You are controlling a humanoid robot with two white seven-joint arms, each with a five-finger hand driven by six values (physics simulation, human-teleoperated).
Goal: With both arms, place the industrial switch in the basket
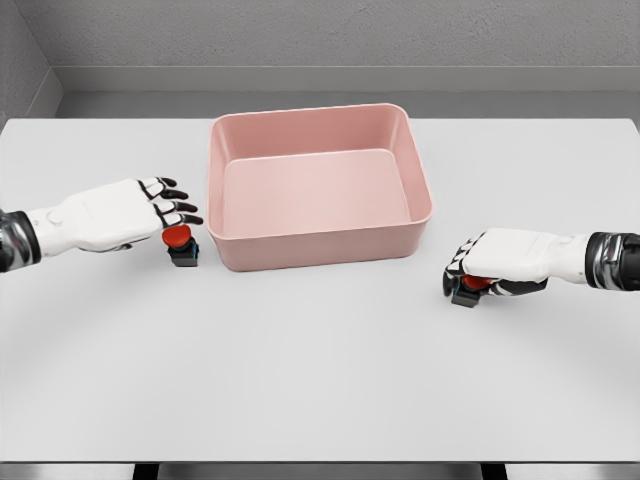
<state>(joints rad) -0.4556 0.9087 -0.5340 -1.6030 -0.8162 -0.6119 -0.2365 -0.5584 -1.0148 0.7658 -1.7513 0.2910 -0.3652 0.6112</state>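
Observation:
A pink basket (318,246) stands at the table's middle back, with nothing in it. Left of its front corner a small switch (181,244) with a red button on a dark base sits on the table. My left hand (172,207) hovers just above and behind it, fingers spread and holding nothing. To the right, my right hand (470,270) lies low on the table with its fingers curled over a second switch (470,287), whose red button and dark base show under the palm.
The white table (320,380) stretches wide in front of the basket. A grey wall runs behind the table's far edge.

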